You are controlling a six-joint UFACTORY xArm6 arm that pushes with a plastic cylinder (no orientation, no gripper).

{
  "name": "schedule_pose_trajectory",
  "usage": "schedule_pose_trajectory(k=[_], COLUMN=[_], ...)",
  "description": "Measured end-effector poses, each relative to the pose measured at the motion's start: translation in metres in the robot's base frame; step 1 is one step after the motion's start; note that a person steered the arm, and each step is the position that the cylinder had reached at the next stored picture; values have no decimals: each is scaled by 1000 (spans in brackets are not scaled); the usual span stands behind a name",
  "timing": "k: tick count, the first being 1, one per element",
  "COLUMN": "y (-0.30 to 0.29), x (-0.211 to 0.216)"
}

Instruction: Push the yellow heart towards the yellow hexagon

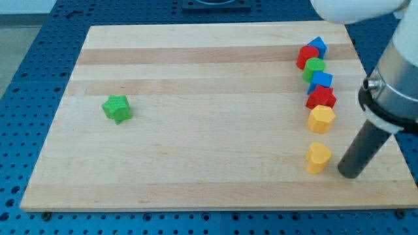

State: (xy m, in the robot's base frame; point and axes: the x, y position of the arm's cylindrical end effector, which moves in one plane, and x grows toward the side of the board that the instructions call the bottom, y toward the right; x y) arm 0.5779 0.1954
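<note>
The yellow heart (318,157) lies near the board's bottom right. The yellow hexagon (321,119) sits just above it, with a small gap between them. My tip (350,173) rests on the board just to the right of the heart and slightly below it, a short gap away, not touching it. The dark rod rises from the tip towards the view's upper right.
Above the hexagon a column of blocks runs towards the view's top: a red star (321,98), a blue block (321,80), a green block (314,66), a red block (306,56), a blue block (317,46). A green star (117,108) lies at the left. The board's right edge (385,117) is close.
</note>
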Motion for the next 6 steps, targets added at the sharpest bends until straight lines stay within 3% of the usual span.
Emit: schedule_pose_trajectory(k=[2, 6], y=[-47, -56], x=[21, -32])
